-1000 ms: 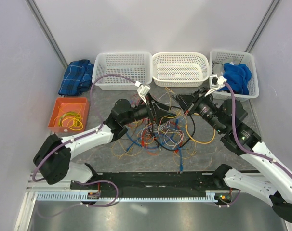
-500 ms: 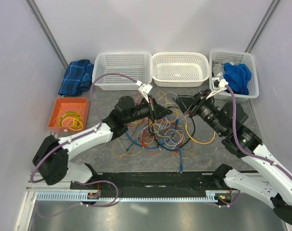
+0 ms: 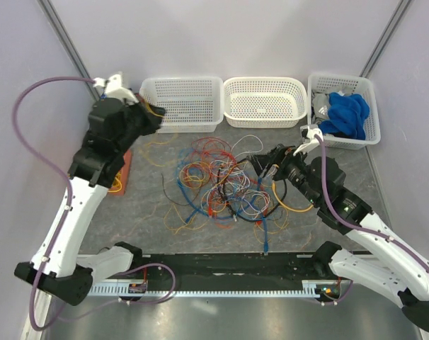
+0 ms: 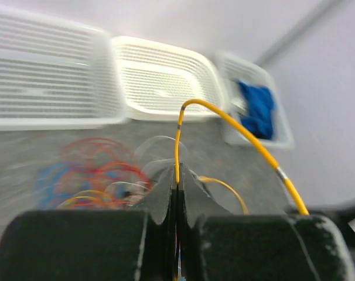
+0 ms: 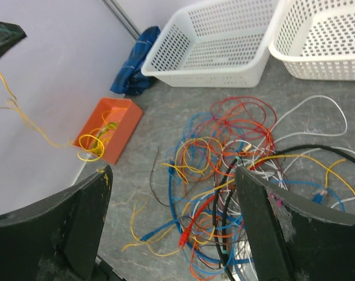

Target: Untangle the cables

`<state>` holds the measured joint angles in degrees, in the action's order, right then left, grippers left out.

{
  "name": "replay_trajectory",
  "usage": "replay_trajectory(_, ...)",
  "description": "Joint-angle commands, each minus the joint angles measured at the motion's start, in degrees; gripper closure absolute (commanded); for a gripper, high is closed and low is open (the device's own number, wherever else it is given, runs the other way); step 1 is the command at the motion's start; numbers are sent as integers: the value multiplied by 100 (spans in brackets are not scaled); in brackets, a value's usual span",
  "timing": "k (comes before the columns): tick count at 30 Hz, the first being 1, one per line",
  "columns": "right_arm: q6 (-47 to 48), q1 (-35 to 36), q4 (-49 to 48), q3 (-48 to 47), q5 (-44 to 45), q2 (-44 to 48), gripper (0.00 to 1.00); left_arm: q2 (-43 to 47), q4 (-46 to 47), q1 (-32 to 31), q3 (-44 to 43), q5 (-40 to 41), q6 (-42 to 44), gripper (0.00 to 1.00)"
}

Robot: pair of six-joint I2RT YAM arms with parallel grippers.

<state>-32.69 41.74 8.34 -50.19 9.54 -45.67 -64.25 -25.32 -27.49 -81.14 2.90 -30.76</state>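
Observation:
The cables (image 3: 229, 183) lie in a tangled heap on the grey table, thin red, orange, blue, white and yellow wires with a thicker black loop (image 5: 306, 146) at the right side. My left gripper (image 4: 178, 171) is raised at the back left, near the left basket. It is shut on a thin yellow wire (image 4: 177, 146) that arcs away from the jaws. In the top view that gripper (image 3: 151, 113) is well clear of the heap. My right gripper (image 5: 173, 196) hangs wide open above the heap's right side (image 5: 224, 170), with nothing between its fingers.
Three white baskets (image 3: 182, 103) (image 3: 264, 101) (image 3: 342, 88) line the back edge; the right one holds a blue cloth (image 3: 347, 113). An orange bin (image 5: 110, 126) with yellow wire loops stands at the left. A dark blue cloth (image 5: 133, 61) lies in the back left corner.
My left gripper shut on a yellow wire above the heap, then swung up and to the back left with it. My right gripper opened and moved nearer over the heap.

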Motion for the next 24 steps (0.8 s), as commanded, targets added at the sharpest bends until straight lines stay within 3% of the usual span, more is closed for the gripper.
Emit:
replay_trajectory(1, -97, -8, -280, 325, 48, 146, 7, 44, -1413, 1419, -95, 289, 27, 98)
replay_trajectory(4, -150, -7, -359, 519, 4, 190, 7, -52, -1694, 2132, -182, 850, -139, 98)
replay_trajectory(7, -194, -7, -421, 677, -66, 234, 7, -272, -1889, 2309, -279, 1921, -316, 98)
replay_trajectory(9, -212, 1, -473, 756, -119, 260, 7, -517, -1906, 2571, -323, 2066, -395, 98)
replay_trajectory(11, -229, 1, -526, 871, -163, 278, 7, -781, -2037, 2739, -410, 1909, -553, 98)
replay_trajectory(16, -264, 1, -597, 1073, -330, 331, 7, -1844, -2407, 4021, -797, 531, -1194, 98)
replay_trajectory(18, -264, 1, -605, 1161, -356, 365, 7, -2152, -2582, 4416, -1016, 370, -1326, 98)
replay_trajectory(24, -256, 1, -649, 1433, -392, 489, 7, -3084, -2803, 4972, -1202, -140, -1406, 98)
